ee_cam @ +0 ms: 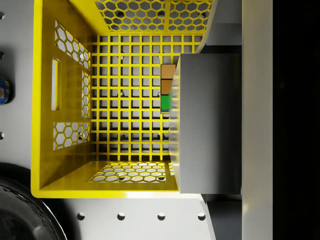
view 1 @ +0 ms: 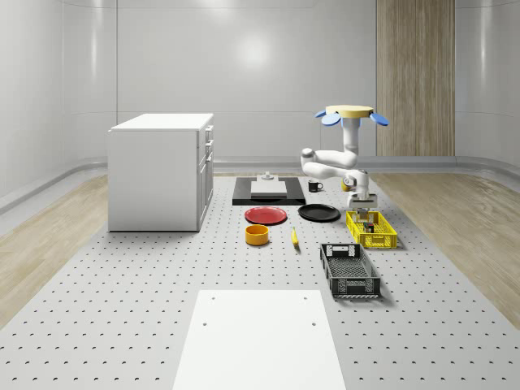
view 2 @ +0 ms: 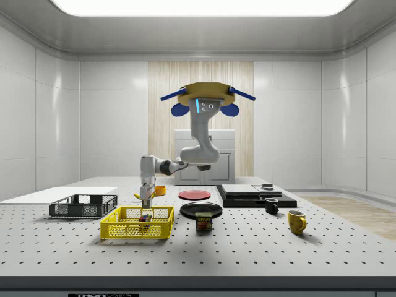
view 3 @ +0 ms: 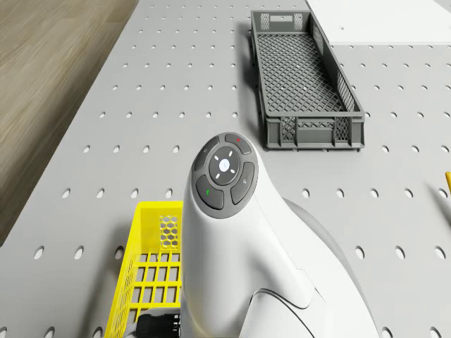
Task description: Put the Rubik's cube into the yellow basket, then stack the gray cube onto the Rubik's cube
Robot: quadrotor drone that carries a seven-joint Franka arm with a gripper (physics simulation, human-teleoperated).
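The drone hovers above the table, behind the yellow basket, and its arm reaches down into the basket's far half. In the wrist view the gray cube sits between the fingers, so my gripper is shut on it. The Rubik's cube lies on the basket floor directly under the gray cube; a strip of orange and green squares shows past the gray cube's edge. In the side view the Rubik's cube sits just below the gripper. Whether the two cubes touch is hidden.
A gray mesh crate stands in front of the basket. A black plate, a red plate, an orange bowl and a banana lie to the whole-scene view's left. A can stands beside the basket. A white cabinet stands at the far left.
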